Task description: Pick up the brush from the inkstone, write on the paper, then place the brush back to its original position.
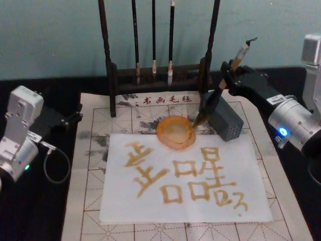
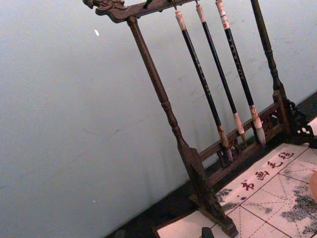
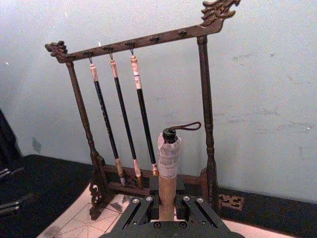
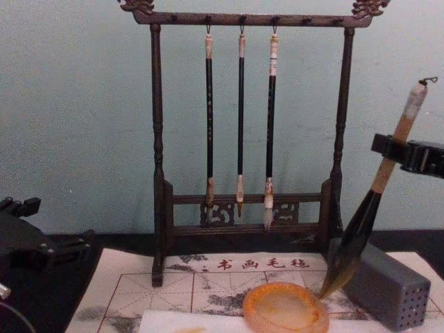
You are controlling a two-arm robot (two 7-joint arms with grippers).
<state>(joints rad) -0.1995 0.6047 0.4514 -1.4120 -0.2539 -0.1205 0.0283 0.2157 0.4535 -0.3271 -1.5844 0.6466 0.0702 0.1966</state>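
White paper (image 1: pixel 150 201) with orange-brown characters lies nearest, on a gridded mat (image 1: pixel 85 201) on the dark bench (image 1: pixel 30 216). At far left my left pincer (image 1: pixel 75 117) rests beside the mat; it is open. Behind the mat, a wooden rack (image 1: pixel 106 60) holds three thin brushes (image 1: pixel 153 40). The amber inkstone (image 1: pixel 165 136) sits at the paper's top edge. My right pincer (image 1: pixel 231 70) grips the brush (image 1: pixel 214 98) by its pale handle. The brush is tilted, its tip at the inkstone's right rim, beside a grey block (image 1: pixel 228 123).
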